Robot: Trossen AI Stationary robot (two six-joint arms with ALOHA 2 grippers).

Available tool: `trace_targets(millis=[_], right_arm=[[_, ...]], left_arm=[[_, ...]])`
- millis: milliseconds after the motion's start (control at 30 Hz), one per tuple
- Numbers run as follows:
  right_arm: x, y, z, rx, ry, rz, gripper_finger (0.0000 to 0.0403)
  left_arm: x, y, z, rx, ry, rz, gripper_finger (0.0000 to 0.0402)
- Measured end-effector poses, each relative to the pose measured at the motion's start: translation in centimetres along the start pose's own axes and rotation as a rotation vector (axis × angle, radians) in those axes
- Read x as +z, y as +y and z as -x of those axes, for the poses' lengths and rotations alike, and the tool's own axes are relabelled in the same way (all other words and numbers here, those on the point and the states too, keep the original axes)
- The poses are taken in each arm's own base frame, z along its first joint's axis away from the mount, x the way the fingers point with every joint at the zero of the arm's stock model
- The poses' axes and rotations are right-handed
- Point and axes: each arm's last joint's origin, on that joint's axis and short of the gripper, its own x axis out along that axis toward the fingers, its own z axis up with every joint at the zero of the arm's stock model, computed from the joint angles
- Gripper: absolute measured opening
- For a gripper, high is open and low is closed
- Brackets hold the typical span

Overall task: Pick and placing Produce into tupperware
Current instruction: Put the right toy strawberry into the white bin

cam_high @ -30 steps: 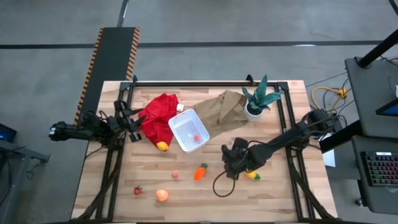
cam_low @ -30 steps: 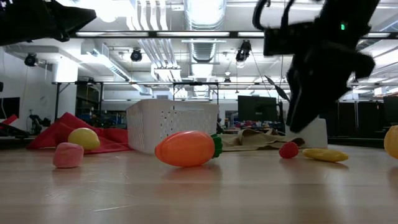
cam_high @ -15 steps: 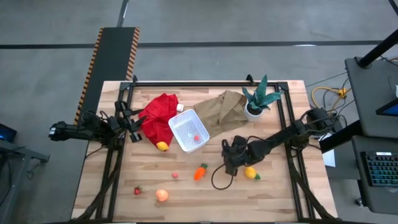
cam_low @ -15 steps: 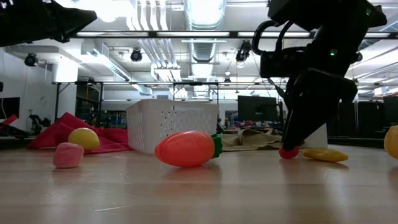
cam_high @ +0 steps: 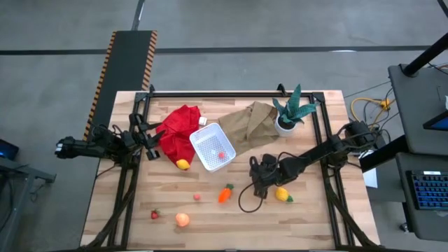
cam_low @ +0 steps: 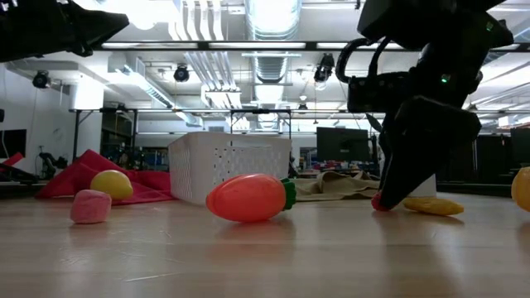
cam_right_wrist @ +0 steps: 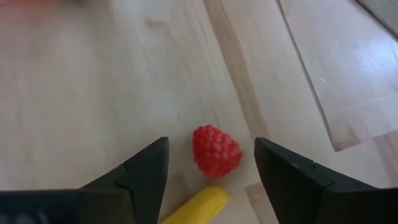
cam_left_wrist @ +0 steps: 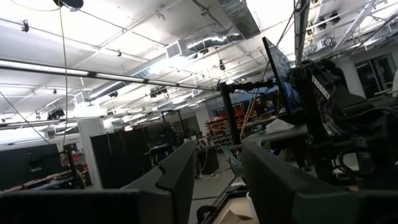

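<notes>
My right gripper [cam_high: 260, 184] is down at the tabletop, open, with a small red berry [cam_right_wrist: 216, 151] between its fingers and a gap on each side; a yellow fruit [cam_right_wrist: 194, 205] lies just beside it. The low view shows the fingertips [cam_low: 389, 197] by that berry [cam_low: 378, 201]. The white tupperware [cam_high: 212, 148] stands on the table with a red piece [cam_high: 222, 155] inside. The carrot [cam_high: 225, 193], a pink piece [cam_high: 197, 197], a lemon [cam_high: 183, 164], a peach ball [cam_high: 182, 220] and another red berry [cam_high: 155, 214] lie on the wood. My left gripper [cam_high: 150, 138] waits open at the left edge.
A red cloth [cam_high: 178, 129] lies left of the tupperware and a brown cloth beyond it. A potted plant [cam_high: 289, 112] stands near the far right corner. A black cable loop [cam_high: 245, 203] hangs from my right arm onto the wood near the carrot.
My right gripper has come down from above the table until its open fingertips stand at the tabletop around the red berry. The yellow fruit beside it now shows more fully from above. My left arm has kept still.
</notes>
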Motion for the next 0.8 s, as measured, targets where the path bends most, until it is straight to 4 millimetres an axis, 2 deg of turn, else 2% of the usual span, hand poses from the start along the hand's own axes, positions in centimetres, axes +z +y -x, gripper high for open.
trace_targets(millis=[200,600,800], right_arm=[[0.05,-0.52,-0.23,-0.015,0.004,-0.013,0.0195],[0.08,-0.56,-0.25,-0.005,0.011,-0.016,0.0096],[0.11,-0.56,-0.17,-0.002,0.011,-0.017,0.0086]], left_arm=[[0.01,0.01,0.00,0.000,-0.001,0.000,0.0118],[-0.03,-0.01,0.01,0.000,0.000,0.000,0.0118],[-0.02,-0.01,0.01,0.000,0.000,0.000,0.0118]])
